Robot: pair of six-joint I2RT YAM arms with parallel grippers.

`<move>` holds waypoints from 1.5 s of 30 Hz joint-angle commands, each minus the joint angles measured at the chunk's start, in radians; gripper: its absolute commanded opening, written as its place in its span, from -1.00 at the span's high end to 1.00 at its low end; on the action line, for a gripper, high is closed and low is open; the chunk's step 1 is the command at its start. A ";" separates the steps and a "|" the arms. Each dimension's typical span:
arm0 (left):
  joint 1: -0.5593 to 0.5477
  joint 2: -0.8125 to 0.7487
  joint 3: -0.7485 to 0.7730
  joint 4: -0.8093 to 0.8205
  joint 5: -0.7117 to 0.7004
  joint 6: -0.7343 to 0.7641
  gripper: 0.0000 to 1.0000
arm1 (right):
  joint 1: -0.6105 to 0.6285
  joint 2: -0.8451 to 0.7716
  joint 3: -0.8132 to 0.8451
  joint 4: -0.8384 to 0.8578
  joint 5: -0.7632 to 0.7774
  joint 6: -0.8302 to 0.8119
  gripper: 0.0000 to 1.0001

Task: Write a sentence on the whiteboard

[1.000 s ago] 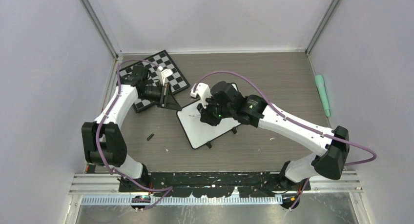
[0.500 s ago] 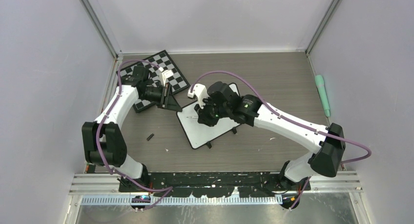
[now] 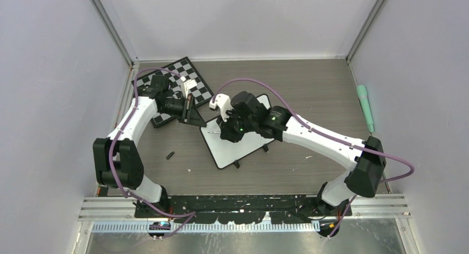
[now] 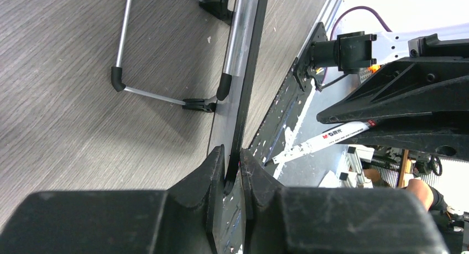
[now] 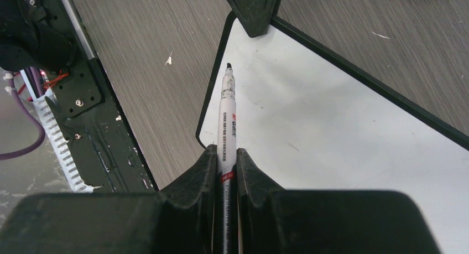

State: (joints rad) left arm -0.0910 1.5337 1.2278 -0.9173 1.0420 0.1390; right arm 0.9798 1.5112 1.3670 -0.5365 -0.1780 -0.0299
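Note:
The whiteboard lies tilted on the table, white with a thin black frame. My left gripper is shut on its far left corner; the left wrist view shows the jaws pinching the board's frame edge-on. My right gripper is shut on a white marker whose black tip sits just above or on the board near its left edge. The marker also shows in the left wrist view. No sentence shows; the board surface looks blank apart from faint specks.
A black-and-white chessboard lies at the back left, partly under my left arm. A small black cap lies on the table left of the whiteboard. A teal tube lies by the right wall.
My right gripper has moved left with the marker, towards the whiteboard's left edge. The left arm and the board have stayed put.

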 commanded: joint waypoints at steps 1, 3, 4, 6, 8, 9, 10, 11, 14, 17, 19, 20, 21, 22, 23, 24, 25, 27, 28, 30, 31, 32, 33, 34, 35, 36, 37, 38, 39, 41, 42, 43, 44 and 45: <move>-0.006 -0.021 0.001 0.003 0.008 0.011 0.70 | 0.001 0.011 0.064 0.053 0.006 0.016 1.00; -0.006 -0.022 0.001 0.004 0.006 0.010 0.71 | 0.002 0.015 0.070 0.049 0.003 0.015 0.99; -0.007 -0.021 0.002 0.003 0.008 0.010 0.72 | 0.002 0.018 0.071 0.048 0.004 0.015 1.00; -0.007 -0.021 0.004 0.001 0.009 0.010 0.75 | 0.003 0.025 0.074 0.047 0.006 0.013 1.00; -0.007 -0.023 0.004 0.000 0.007 0.010 0.78 | 0.004 0.032 0.078 0.044 0.009 0.013 0.99; -0.007 -0.024 0.005 0.000 0.007 0.010 0.80 | 0.005 0.036 0.079 0.044 0.011 0.013 0.99; -0.007 -0.023 0.004 0.000 0.006 0.010 0.82 | 0.004 0.039 0.081 0.044 0.012 0.013 1.00; -0.007 -0.025 0.005 0.000 0.006 0.010 0.84 | 0.005 0.041 0.084 0.044 0.015 0.013 1.00; -0.007 -0.024 0.004 0.000 0.006 0.011 0.89 | 0.006 0.046 0.086 0.046 0.022 0.013 0.99; -0.007 -0.024 0.006 -0.002 0.006 0.013 0.93 | 0.007 0.050 0.086 0.049 0.027 0.014 1.00; -0.007 -0.023 0.004 -0.002 0.004 0.015 0.96 | 0.007 0.050 0.084 0.057 0.028 0.014 1.00; -0.007 -0.024 0.004 0.000 0.004 0.016 0.97 | 0.007 0.052 0.083 0.060 0.027 0.015 0.99; -0.007 -0.024 0.005 -0.003 0.004 0.016 0.98 | 0.007 0.053 0.085 0.062 0.024 0.017 1.00; -0.007 -0.023 0.003 -0.002 0.004 0.017 1.00 | 0.008 0.056 0.087 0.064 0.023 0.020 1.00; -0.008 -0.022 0.002 -0.001 0.004 0.017 1.00 | 0.008 0.061 0.089 0.064 0.022 0.021 1.00; -0.007 -0.021 0.003 0.000 0.003 0.016 1.00 | 0.008 0.066 0.095 0.061 0.022 0.023 1.00; -0.008 -0.020 0.004 -0.001 0.003 0.016 1.00 | 0.008 0.071 0.099 0.058 0.023 0.023 0.99; -0.007 -0.020 0.006 -0.004 0.003 0.017 1.00 | 0.008 0.077 0.103 0.058 0.028 0.020 0.99; -0.008 -0.022 0.005 -0.004 0.003 0.018 1.00 | 0.008 0.077 0.101 0.061 0.027 0.019 1.00; -0.008 -0.025 0.003 -0.005 0.001 0.021 1.00 | 0.008 0.081 0.102 0.063 0.026 0.021 1.00; -0.009 -0.025 0.002 -0.004 0.001 0.021 1.00 | 0.008 0.082 0.104 0.063 0.029 0.020 1.00; -0.008 -0.025 0.003 -0.005 0.000 0.021 1.00 | 0.007 0.084 0.106 0.062 0.033 0.019 1.00; -0.009 -0.023 0.003 -0.005 0.000 0.020 1.00 | 0.008 0.086 0.106 0.060 0.039 0.018 0.99; -0.008 -0.023 0.003 -0.005 0.001 0.020 1.00 | 0.008 0.087 0.106 0.061 0.048 0.016 1.00; -0.008 -0.024 0.003 -0.005 0.001 0.020 1.00 | 0.007 0.088 0.106 0.061 0.054 0.014 0.99; -0.009 -0.023 0.003 -0.005 0.001 0.020 1.00 | 0.007 0.087 0.104 0.061 0.063 0.011 0.99; -0.009 -0.023 0.004 -0.005 -0.001 0.021 1.00 | 0.007 0.086 0.103 0.061 0.073 0.009 1.00; -0.008 -0.024 0.003 -0.006 0.000 0.020 1.00 | 0.006 0.086 0.101 0.060 0.081 0.006 1.00; -0.009 -0.024 0.003 -0.008 -0.002 0.022 1.00 | 0.006 0.085 0.100 0.060 0.090 0.004 1.00; -0.009 -0.024 0.002 -0.008 -0.002 0.023 1.00 | 0.006 0.086 0.098 0.058 0.100 0.002 1.00; -0.009 -0.025 0.003 -0.008 -0.002 0.024 1.00 | 0.006 0.088 0.099 0.057 0.105 0.002 1.00; -0.008 -0.025 0.003 -0.008 -0.002 0.024 1.00 | 0.007 0.088 0.100 0.054 0.110 0.002 1.00; -0.009 -0.025 0.003 -0.010 -0.003 0.024 1.00 | 0.004 0.088 0.101 0.049 0.118 0.002 1.00; -0.009 -0.026 0.003 -0.011 -0.006 0.026 1.00 | 0.003 0.085 0.101 0.045 0.125 0.000 1.00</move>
State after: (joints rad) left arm -0.0921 1.5333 1.2278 -0.9173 1.0435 0.1638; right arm 0.9810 1.5997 1.4311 -0.5167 -0.1024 -0.0235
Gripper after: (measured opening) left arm 0.121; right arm 0.198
